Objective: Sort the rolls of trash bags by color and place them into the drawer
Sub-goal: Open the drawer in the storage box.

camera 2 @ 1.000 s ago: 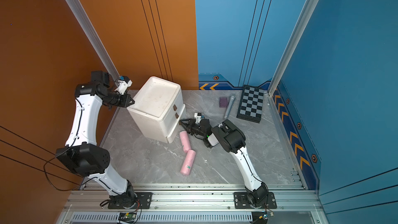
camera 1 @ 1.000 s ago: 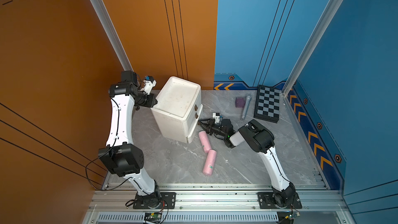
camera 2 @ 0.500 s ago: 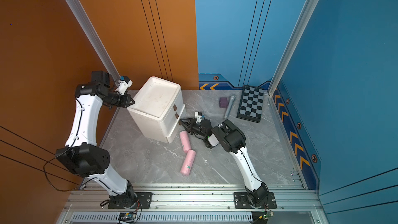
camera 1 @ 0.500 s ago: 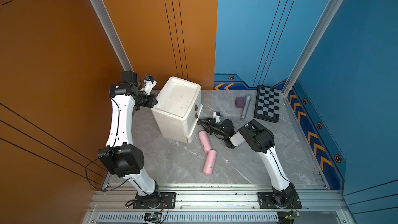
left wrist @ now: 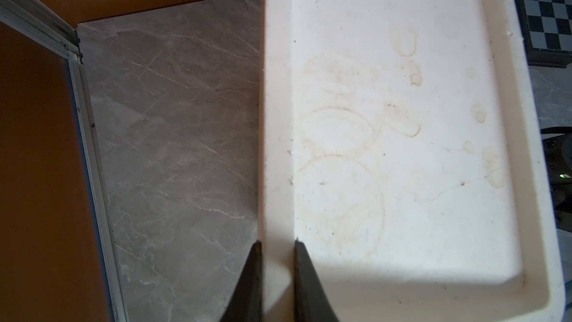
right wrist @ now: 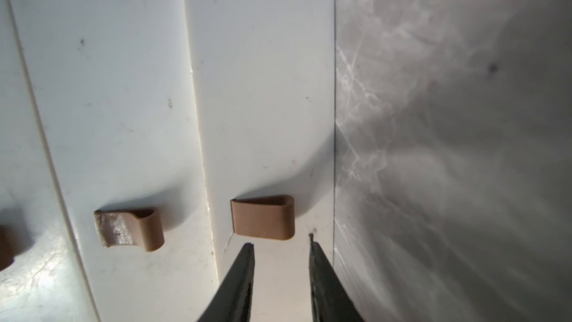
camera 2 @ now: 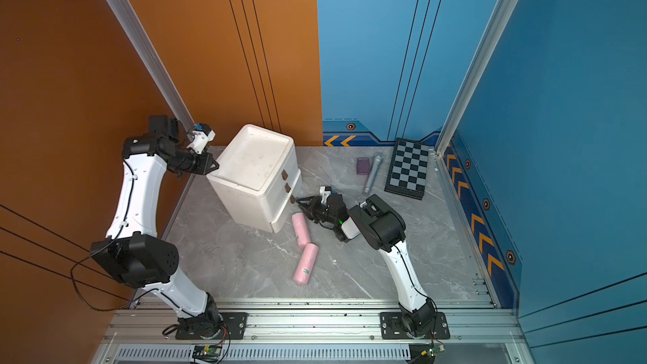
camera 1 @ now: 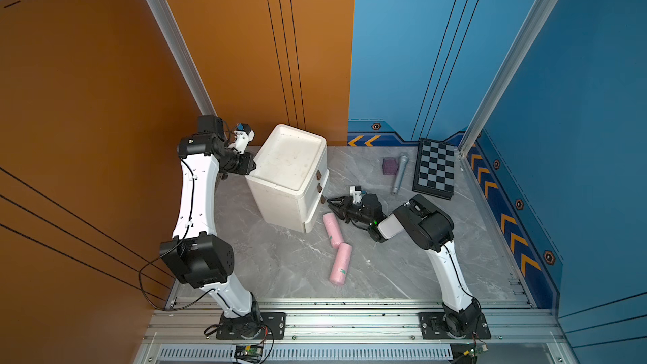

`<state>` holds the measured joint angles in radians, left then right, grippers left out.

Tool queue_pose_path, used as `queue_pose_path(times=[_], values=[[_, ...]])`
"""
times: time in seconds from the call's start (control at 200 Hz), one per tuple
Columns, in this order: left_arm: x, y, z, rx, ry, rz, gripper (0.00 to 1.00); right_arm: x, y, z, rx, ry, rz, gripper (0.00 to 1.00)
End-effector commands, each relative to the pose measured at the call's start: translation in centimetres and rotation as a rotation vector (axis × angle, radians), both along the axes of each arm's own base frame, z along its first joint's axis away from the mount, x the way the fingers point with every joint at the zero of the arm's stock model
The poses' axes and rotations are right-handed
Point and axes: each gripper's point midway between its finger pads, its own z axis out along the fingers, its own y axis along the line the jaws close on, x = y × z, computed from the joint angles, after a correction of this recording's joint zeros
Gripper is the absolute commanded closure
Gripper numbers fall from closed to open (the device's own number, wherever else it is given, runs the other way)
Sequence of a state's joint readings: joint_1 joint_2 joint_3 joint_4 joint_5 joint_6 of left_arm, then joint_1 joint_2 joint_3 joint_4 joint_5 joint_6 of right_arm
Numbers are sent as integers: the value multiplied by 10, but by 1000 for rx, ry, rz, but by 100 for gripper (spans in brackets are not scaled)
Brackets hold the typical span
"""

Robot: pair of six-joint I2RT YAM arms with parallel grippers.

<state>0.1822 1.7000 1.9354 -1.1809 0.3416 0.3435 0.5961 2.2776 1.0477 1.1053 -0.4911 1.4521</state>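
The drawer [camera 1: 280, 197] is a white cabinet with three brown pull tabs, standing at the back left in both top views, drawer [camera 2: 245, 201]. My left gripper [left wrist: 277, 243] is shut on the raised rim of its tray-like top, left gripper [camera 1: 250, 166]. Low over the floor, my right gripper [right wrist: 280, 241] is open, its tips just short of the lowest brown tab [right wrist: 263, 216], right gripper [camera 1: 331, 201]. Two pale pink rolls of trash bags lie on the floor in front of the cabinet: one roll [camera 1: 333, 230] beside the right gripper, another roll [camera 1: 340, 263] nearer the front.
A black-and-grey chequered board [camera 1: 436, 169] lies at the back right, with a slim grey stick [camera 1: 399, 175] and a small purple cube [camera 1: 390, 166] next to it. Orange and blue walls close the back and sides. A metal rail runs along the front.
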Motion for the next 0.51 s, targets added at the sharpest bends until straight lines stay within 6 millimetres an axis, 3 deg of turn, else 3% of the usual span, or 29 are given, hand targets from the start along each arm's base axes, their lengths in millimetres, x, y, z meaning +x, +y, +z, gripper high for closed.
queue_pose_path(times=[0.0, 0.5], values=[[-37, -35, -14, -96, 146, -87, 100, 3, -8, -5, -147, -8, -1, 63], [-38, -35, -14, -90, 144, -87, 100, 9, 15, -22, -116, 30, 67, 43]])
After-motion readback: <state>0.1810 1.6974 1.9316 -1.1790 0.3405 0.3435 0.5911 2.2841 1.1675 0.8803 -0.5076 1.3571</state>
